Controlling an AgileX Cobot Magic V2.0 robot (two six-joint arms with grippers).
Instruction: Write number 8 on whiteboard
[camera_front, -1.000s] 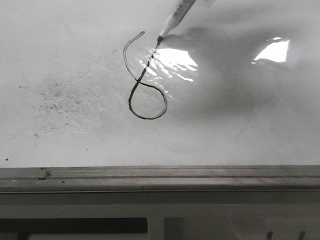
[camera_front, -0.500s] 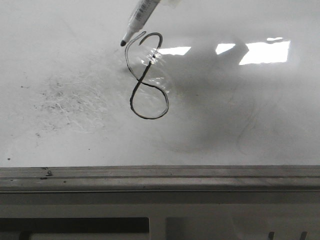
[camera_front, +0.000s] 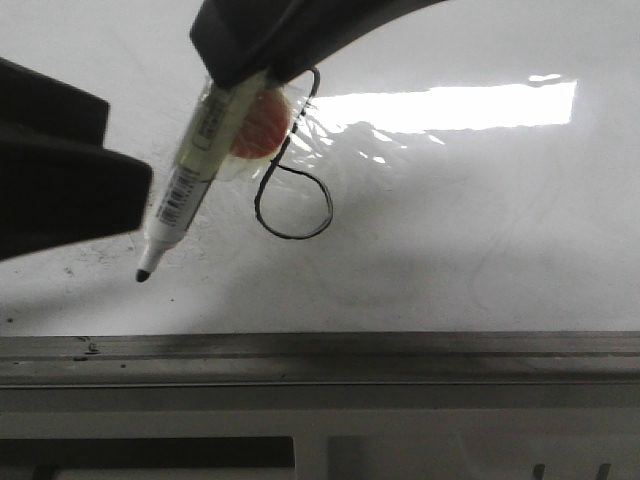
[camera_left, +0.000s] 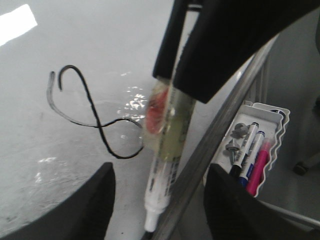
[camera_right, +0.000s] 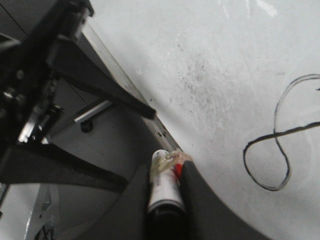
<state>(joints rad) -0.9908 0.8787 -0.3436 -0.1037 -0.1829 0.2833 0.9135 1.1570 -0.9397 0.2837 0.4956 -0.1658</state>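
Observation:
The number 8 is drawn in thin black line on the whiteboard; its top loop is partly hidden behind my right gripper. The right gripper is shut on a white marker wrapped in clear tape with an orange patch. The marker's black tip points down near the board's front rail. My left gripper is open just left of the marker. In the left wrist view the left gripper has its fingers on both sides of the marker. The right wrist view shows the 8 and the right gripper.
A grey metal rail runs along the board's near edge. Grey scratchy smudges lie left of the 8. A white tray beside the board holds black, blue and pink markers. Glare crosses the board.
The top loop of the 8 was curved round but left slightly open. The right gripper then lifted the marker and carried it left and toward the near rail. The left gripper came into view from the left.

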